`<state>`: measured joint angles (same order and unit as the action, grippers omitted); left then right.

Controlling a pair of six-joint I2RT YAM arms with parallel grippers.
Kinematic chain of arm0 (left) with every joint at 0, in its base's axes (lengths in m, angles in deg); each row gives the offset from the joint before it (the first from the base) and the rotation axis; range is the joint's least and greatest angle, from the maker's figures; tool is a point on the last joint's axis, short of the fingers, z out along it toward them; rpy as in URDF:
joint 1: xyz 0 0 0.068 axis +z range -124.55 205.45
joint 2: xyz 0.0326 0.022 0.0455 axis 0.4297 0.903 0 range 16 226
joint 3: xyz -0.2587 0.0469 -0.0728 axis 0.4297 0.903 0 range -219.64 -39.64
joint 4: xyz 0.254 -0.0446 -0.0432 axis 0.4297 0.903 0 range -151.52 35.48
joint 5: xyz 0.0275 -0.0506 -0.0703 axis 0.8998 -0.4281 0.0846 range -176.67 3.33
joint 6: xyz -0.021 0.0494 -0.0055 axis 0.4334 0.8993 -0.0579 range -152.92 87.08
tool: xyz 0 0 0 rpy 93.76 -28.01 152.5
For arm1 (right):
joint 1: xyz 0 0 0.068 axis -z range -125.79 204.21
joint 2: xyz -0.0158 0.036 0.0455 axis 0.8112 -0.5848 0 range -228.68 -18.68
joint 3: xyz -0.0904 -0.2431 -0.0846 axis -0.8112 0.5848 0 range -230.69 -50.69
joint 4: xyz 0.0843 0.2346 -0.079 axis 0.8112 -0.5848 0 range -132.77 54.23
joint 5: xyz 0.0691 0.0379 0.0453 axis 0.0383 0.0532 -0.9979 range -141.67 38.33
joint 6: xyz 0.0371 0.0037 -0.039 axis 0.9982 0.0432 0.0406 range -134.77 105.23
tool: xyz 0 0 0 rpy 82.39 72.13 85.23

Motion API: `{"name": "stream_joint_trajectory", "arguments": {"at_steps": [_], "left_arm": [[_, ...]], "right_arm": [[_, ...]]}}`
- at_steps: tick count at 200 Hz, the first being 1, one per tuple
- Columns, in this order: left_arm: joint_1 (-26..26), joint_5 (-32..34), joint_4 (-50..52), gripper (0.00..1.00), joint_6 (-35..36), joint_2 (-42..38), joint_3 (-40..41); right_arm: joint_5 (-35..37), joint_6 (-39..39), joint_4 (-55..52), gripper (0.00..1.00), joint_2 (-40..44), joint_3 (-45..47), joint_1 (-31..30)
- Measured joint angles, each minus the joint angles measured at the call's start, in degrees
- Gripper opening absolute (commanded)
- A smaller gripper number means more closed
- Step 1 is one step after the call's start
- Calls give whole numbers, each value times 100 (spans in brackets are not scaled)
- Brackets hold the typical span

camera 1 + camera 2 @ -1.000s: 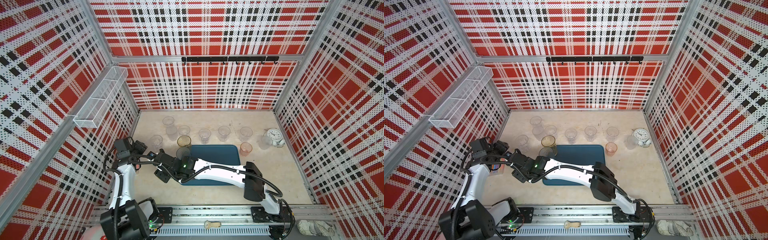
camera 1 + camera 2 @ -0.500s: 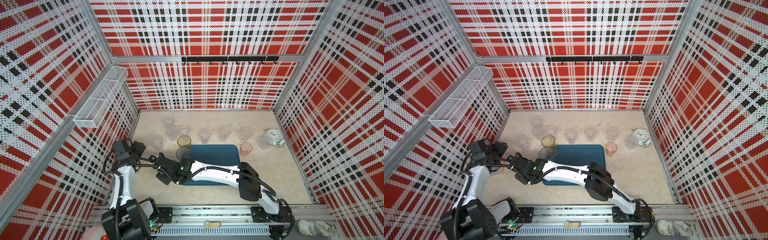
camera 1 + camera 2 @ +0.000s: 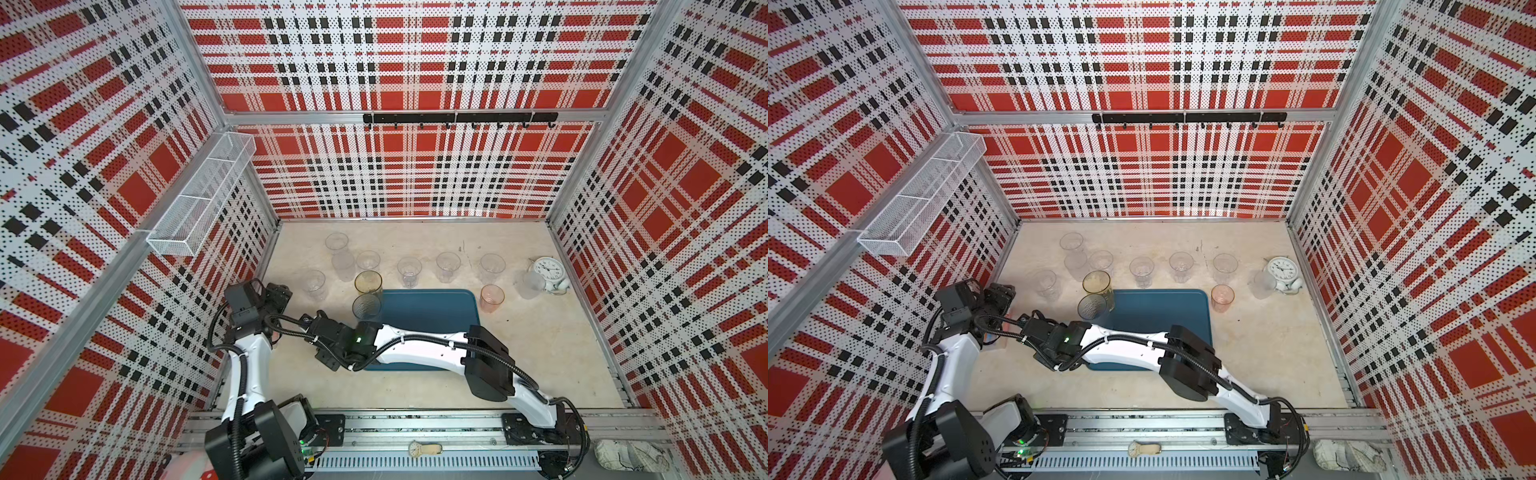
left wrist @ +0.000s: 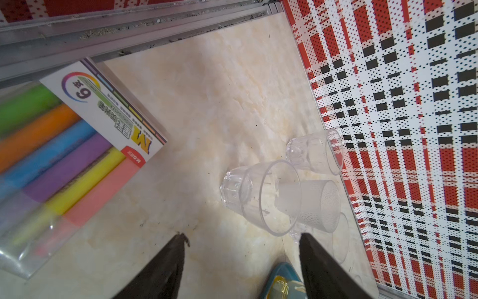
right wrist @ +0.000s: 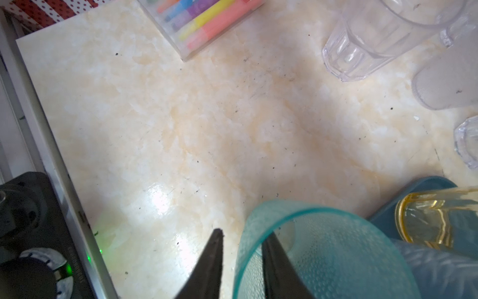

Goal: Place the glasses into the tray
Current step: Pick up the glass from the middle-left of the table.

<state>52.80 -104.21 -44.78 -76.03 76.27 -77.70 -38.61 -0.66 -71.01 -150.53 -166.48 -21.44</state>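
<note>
My right fingers (image 5: 207,266) stand close together astride the wall of the teal glass (image 5: 336,253), one outside the rim and the other inside the mouth. In the right wrist view a thin strip of surface (image 5: 181,129) shows between the outer finger and the rim, so I cannot tell whether they are pinching the wall. I also cannot tell whether the glass rests on the surface or hangs just above it.

A corner of the tray (image 5: 426,186) shows right behind the teal glass, with the amber glass (image 5: 426,222) beside it. In both top views the right arm (image 3: 419,347) (image 3: 1125,345) reaches over the near part of the tray towards the left side, and its wrist hides the teal glass.

My left fingers (image 4: 165,266) are spread wide and hold nothing. They hang over bare surface, with a clear faceted glass (image 4: 258,196) standing just ahead of them. The highlighter pack (image 4: 77,155) lies off to one side by the wall rail.

In a top view the tray (image 3: 428,307) lies in the middle of the surface. The amber glass (image 3: 368,282) and the grey-blue glass (image 3: 366,306) stand at its far left corner, and I cannot tell whether either touches the rim. The pink glass (image 3: 492,297) stands just beside the tray's right edge. A loose row of clear glasses (image 3: 409,270) stands beyond the far edge. The alarm clock (image 3: 547,269) sits at the far right, with a frosted glass (image 3: 530,284) just beside it.
</note>
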Motion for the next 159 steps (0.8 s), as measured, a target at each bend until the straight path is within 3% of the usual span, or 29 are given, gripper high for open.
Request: {"name": "stream_joint_trajectory", "arguments": {"at_steps": [94,159], "left_arm": [[28,-92,-120,73,-175,-35,0],[31,-162,-107,73,-251,-103,-400]], "right_arm": [[44,-153,-7,8,85,-55,4],[-656,-308,-195,5,1150,372,2]]}}
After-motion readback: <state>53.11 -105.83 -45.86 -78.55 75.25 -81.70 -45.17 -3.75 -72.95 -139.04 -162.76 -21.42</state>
